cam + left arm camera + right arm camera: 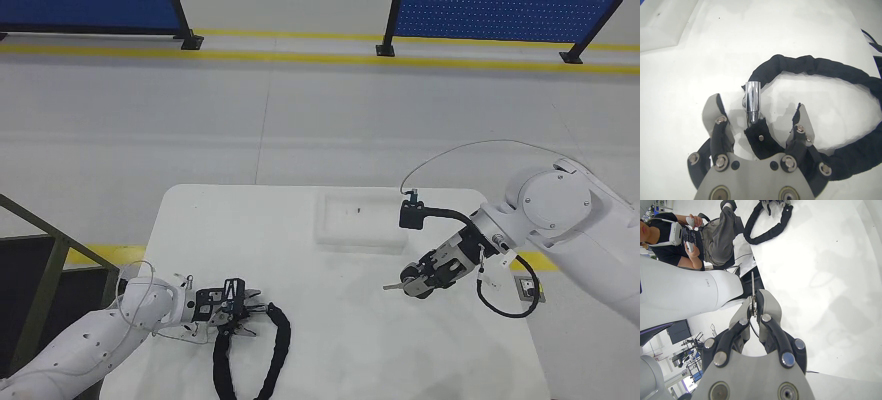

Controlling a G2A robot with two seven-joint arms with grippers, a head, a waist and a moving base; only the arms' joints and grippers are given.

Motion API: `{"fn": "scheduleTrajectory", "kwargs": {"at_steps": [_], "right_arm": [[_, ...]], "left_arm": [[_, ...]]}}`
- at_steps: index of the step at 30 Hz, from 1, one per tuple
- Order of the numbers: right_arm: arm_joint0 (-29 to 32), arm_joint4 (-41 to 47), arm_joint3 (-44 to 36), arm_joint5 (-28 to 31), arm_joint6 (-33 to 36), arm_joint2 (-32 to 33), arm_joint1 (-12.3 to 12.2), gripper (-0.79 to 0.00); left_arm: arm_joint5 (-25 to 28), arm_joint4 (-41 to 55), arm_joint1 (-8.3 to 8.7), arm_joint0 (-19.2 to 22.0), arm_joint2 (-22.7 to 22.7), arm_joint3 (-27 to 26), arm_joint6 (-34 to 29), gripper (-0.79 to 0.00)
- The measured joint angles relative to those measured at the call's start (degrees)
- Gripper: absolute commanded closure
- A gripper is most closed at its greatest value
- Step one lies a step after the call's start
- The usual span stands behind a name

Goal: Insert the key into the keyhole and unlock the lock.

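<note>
While the left gripper (pixel 248 306) sits with jaws apart around the lock (pixel 752 100) near the table (pixel 330 350)'s front left corner, the right gripper (pixel 753 299) clamps the key (pixel 752 283) above the right side.

Beyond my white rectangular table (pixel 380 350) lay a pale grey floor (pixel 300 110) crossed by a yellow painted stripe (pixel 300 52) (two blue panel barriers (pixel 490 18) stood along it).
</note>
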State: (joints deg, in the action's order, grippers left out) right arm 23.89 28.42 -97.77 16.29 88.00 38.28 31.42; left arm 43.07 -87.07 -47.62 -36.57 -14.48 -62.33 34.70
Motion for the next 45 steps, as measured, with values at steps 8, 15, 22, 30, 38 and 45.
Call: {"fn": "scheduleTrajectory", "kwargs": {"at_steps": [8,15,22,30,38,45], "right_arm": [[0.0,0.0,0.0,0.0,0.0,0.0,0.0,0.0],[0.0,0.0,0.0,0.0,0.0,0.0,0.0,0.0],[0.0,0.0,0.0,0.0,0.0,0.0,0.0,0.0],[0.66,-0.65,-2.1,-0.98,-1.3,0.1,0.08,0.0],[-1.96,2.89,-4.64,-10.34,0.0,-0.16,0.39,0.0],[-6.47,6.51,0.89,-14.24,0.0,-2.43,0.43,0.0]], "left_arm": [[-0.04,0.77,-0.2,-1.2,-2.15,0.96,-0.5,0.0],[1.14,2.62,0.07,-1.85,-4.89,-0.65,0.06,0.0],[7.78,3.41,1.08,-1.75,-7.58,-4.46,3.31,0.0],[14.81,3.19,1.45,-0.17,-10.47,-9.8,8.31,0.0],[14.93,4.16,1.28,2.35,-10.57,-15.65,11.64,0.0],[14.93,9.69,1.26,4.34,-10.52,-19.24,11.58,0.0]]}}
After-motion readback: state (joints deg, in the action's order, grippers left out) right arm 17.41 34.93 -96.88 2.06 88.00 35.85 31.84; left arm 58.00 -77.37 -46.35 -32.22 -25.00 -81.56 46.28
